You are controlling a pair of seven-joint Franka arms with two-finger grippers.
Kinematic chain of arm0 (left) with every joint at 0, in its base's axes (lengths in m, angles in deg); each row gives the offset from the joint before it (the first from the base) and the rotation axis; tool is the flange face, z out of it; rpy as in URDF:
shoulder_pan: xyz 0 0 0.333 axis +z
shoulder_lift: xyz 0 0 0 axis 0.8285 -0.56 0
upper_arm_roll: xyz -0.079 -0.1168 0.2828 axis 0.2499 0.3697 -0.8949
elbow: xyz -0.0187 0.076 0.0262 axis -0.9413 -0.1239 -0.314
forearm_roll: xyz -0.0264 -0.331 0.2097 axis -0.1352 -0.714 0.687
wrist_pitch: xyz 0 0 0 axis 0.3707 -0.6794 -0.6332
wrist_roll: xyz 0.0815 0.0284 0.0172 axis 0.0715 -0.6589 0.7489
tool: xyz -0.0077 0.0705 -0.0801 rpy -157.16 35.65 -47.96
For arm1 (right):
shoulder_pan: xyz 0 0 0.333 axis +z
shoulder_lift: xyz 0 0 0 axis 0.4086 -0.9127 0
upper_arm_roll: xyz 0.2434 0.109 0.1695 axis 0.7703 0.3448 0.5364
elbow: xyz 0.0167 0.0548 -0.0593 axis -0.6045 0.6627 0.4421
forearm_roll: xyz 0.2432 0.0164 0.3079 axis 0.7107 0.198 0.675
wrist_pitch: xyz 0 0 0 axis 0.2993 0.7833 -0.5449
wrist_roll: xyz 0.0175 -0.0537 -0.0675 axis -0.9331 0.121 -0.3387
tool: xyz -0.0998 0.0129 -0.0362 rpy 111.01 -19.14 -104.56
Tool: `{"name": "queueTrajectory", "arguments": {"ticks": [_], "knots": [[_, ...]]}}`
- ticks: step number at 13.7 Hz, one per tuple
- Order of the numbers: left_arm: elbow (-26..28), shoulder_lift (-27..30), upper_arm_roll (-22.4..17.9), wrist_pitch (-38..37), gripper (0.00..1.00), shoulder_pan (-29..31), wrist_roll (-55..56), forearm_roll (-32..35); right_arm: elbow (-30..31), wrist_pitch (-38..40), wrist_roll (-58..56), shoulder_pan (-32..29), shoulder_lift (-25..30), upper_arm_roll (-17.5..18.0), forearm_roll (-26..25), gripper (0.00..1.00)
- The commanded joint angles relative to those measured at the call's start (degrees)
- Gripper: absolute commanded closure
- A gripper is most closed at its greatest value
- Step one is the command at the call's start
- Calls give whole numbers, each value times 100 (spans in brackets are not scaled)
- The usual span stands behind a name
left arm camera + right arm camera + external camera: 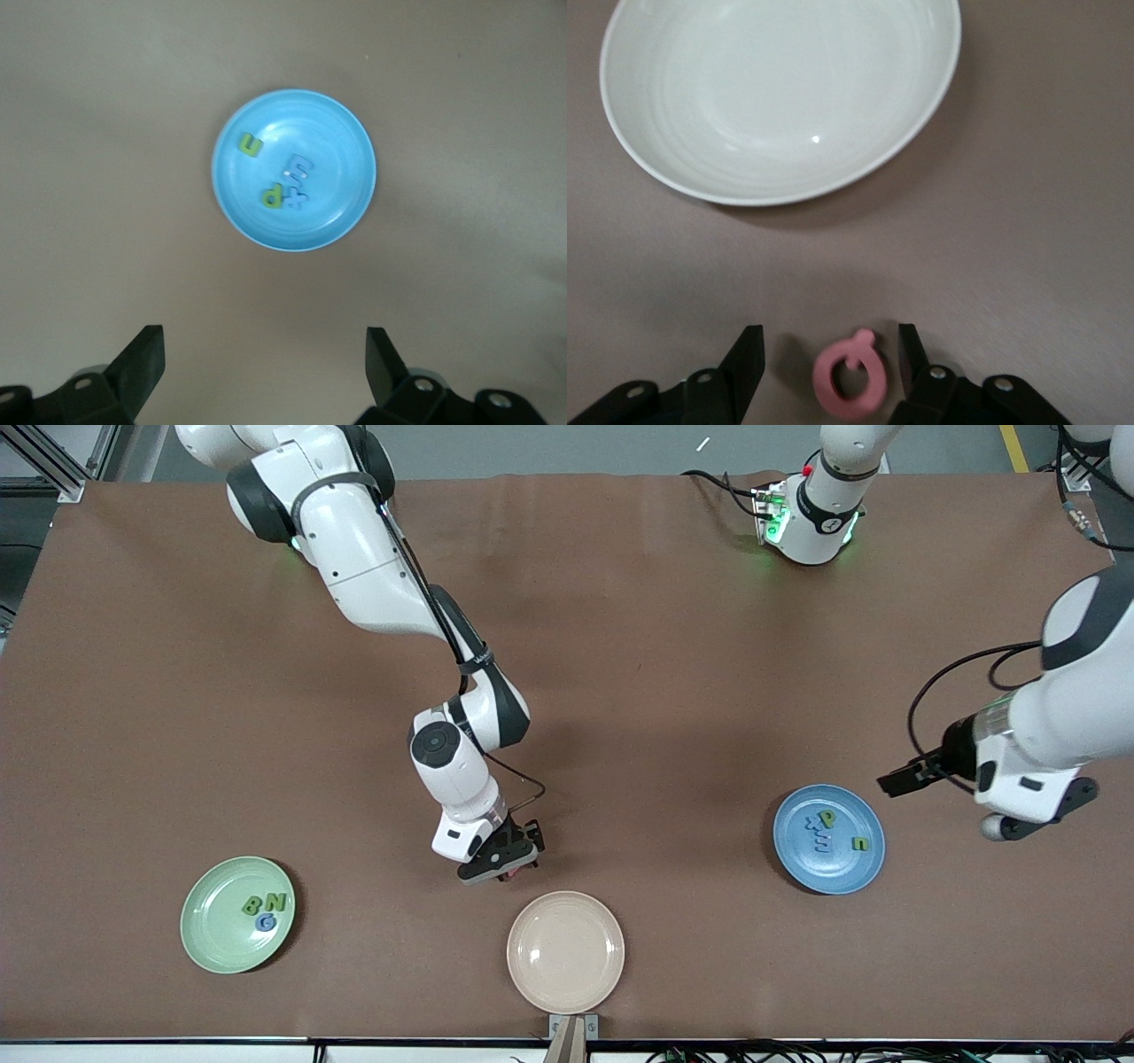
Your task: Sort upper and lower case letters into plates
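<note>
Pink letter [849, 381] between open right hand [833, 372] fingers, near cream plate [565, 951] rim; left hand [266, 363] open.

The light is even and comes from above, so shadows under the arms on the brown table [620, 646] are soft. A small glare spot sits on the cream plate [700, 177]. The wrist views look pale and slightly washed.
</note>
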Motion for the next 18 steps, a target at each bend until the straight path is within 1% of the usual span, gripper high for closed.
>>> {"name": "queueTrajectory", "arguments": {"ticks": [1, 3, 6, 8, 9, 11, 13, 14, 15, 16, 17, 18], "knots": [[-46, 679, -32, -209, 0, 26, -478, 4, 303, 297, 180, 7, 304, -73, 3, 30], [-46, 698, -32, -218, 0, 35, -602, 4, 286, 254, 391, 33, 208, -82, -32, 30], [-46, 715, 12, -349, 0, 26, -611, -5, 268, 175, 418, 51, 120, -82, -41, 30], [-55, 707, 21, -367, 0, 0, -603, -14, 268, -158, 461, 60, 40, -64, 12, 33], [-64, 707, -5, -359, 0, 17, -664, -22, 268, -195, 549, 60, 40, -56, 12, 42], [-256, 837, -93, -385, 0, -61, -1057, -23, 268, -204, 593, 95, 40, -55, 20, 69], [-301, 1101, -706, -385, 0, -376, -1226, -128, 268, -178, 794, 86, 66, -55, 21, 93], [-301, 1207, -787, -385, 0, -465, -1244, -119, 259, -125, 900, 69, 110, -64, 12, 97], [-301, 1208, -797, -385, 0, -501, -1236, -119, 259, -20, 910, 17, 197, -64, 12, 99], [-301, 1216, -805, -385, 0, -501, -1244, -111, 242, 338, 901, -1, 311, -82, 12, 100], [-301, 1234, -831, -393, 0, -501, -1244, -119, 172, 907, 892, -36, 426, -178, 12, 100], [-310, 1260, -927, -481, 0, -510, -1253, -145, -46, 1434, 875, -106, 522, -318, -6, 100]]}}
